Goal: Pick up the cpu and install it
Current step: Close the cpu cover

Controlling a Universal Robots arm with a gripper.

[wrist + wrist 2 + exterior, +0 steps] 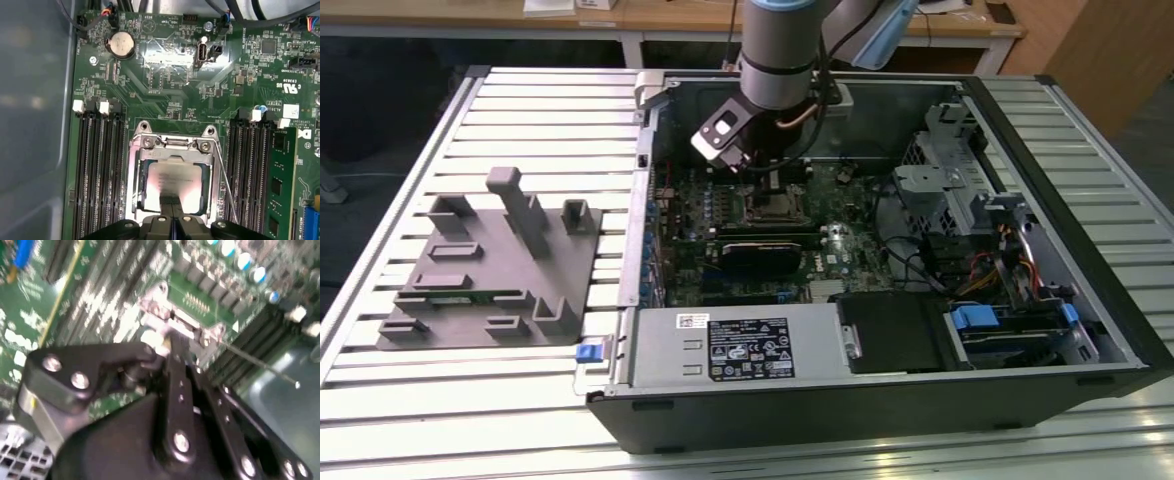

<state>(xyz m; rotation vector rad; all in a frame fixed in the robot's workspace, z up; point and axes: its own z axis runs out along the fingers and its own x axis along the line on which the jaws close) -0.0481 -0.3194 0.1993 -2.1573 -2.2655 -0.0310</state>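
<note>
The black robot gripper [172, 202] is hanging low over the green circuit board [165, 95] inside the open black computer case [881, 410]. Its jaws are pressed tight together, and nothing seems to be pinched between them. The cpu, a small flat silvery square chip [175, 177], is lying inside the shiny metal socket frame [134, 175] near the middle of the board, between the long black memory slots [92, 175]. The fingertips are sitting right over it. So the chip is looking placed already. The thin wire lever [225, 185] is sticking out loose, so I think it is not locked down yet.
</note>
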